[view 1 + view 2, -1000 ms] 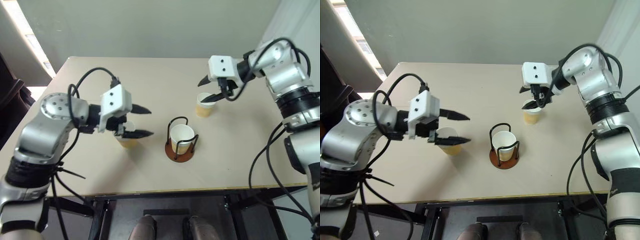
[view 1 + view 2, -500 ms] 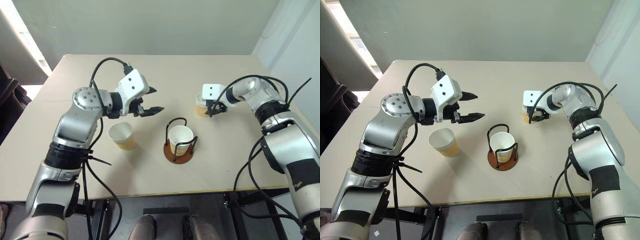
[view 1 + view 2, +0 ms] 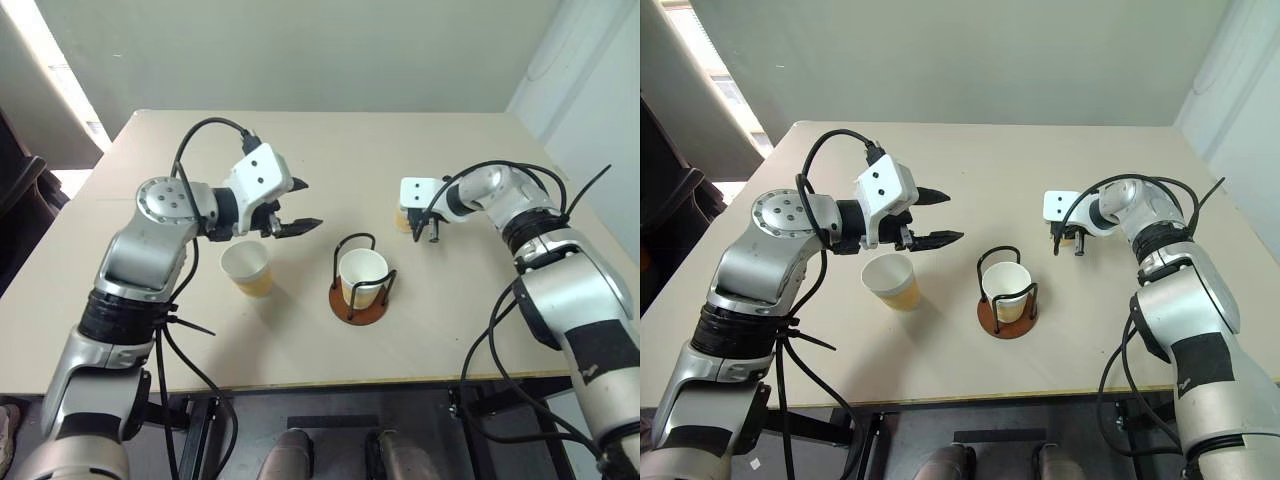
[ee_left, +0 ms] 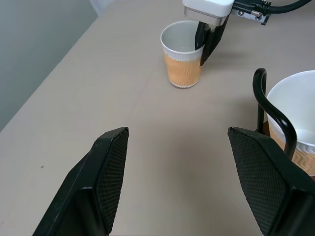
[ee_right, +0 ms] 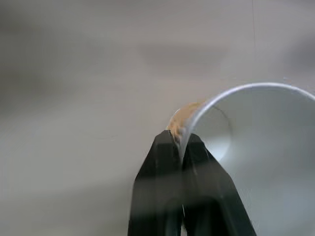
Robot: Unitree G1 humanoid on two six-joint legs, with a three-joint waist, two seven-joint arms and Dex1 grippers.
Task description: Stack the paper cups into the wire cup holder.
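Right gripper [image 5: 182,142] had pinched the far paper cup's [image 4: 183,54] rim – wire cup holder [image 3: 362,283] sat toward the table's front edge; left gripper [image 3: 290,210] hung spread wide.

Even, soft indoor light, a bright overexposed strip seen at the upper left edge of the head views; faint shadows cast on the table [image 3: 330,170]; right wrist view blurred, left wrist view sharp

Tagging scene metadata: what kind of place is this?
Probably a lab or test room: a bare beige table on a metal frame, plain grey walls, and only three paper cups and a wire cup holder laid out.
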